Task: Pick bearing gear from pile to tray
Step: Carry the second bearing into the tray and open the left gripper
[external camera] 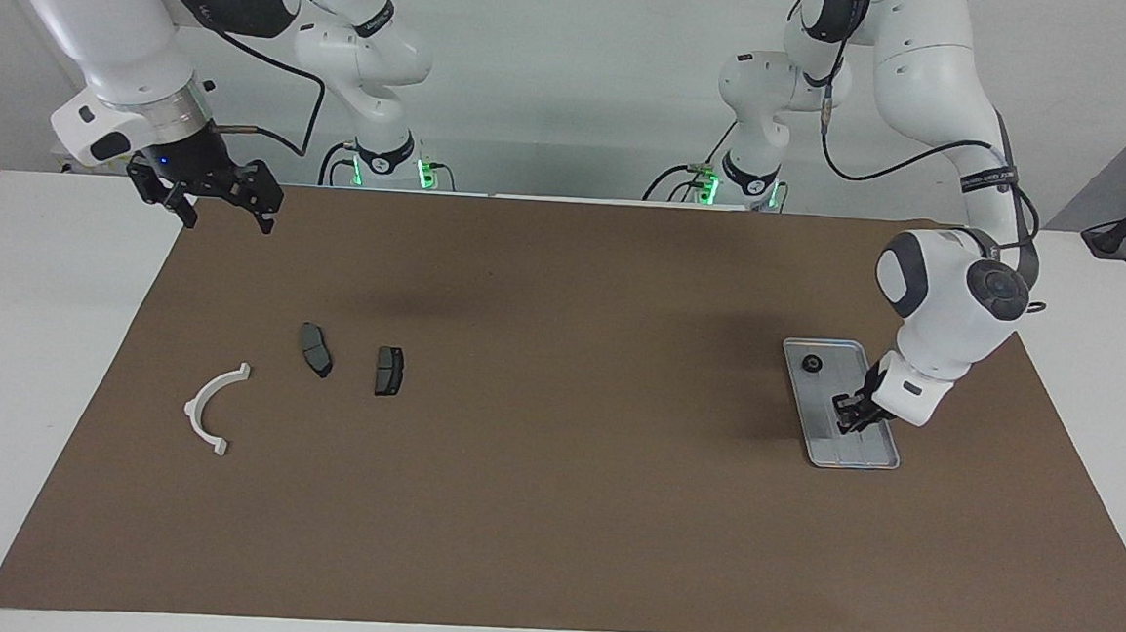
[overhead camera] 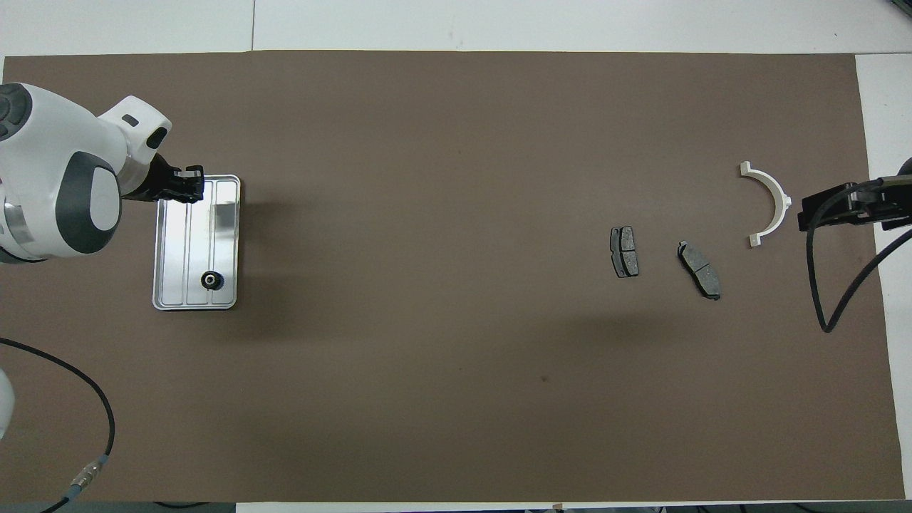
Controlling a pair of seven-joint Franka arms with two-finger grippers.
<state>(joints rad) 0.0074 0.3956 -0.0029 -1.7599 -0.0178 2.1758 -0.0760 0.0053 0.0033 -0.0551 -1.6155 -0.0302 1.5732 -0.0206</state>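
Note:
The silver tray (external camera: pixel 867 454) (overhead camera: pixel 178 249) lies toward the left arm's end of the table. A small black round bearing gear (external camera: pixel 811 363) (overhead camera: pixel 211 281) sits in the tray's end nearer to the robots. My left gripper (external camera: pixel 850 417) (overhead camera: pixel 191 187) is shut and low over the tray's other end; I cannot see what is held between its fingertips. The pile lies toward the right arm's end: a white arc (external camera: pixel 213 410) (overhead camera: pixel 768 206) and two dark grey plates (external camera: pixel 316 349) (external camera: pixel 389 370) (overhead camera: pixel 700 269) (overhead camera: pixel 624 251). My right gripper (external camera: pixel 227 215) (overhead camera: pixel 804 212) hangs open, raised over the mat's edge, and waits.
A brown mat (external camera: pixel 551 511) (overhead camera: pixel 456 392) covers most of the white table. Black cables hang from both arms.

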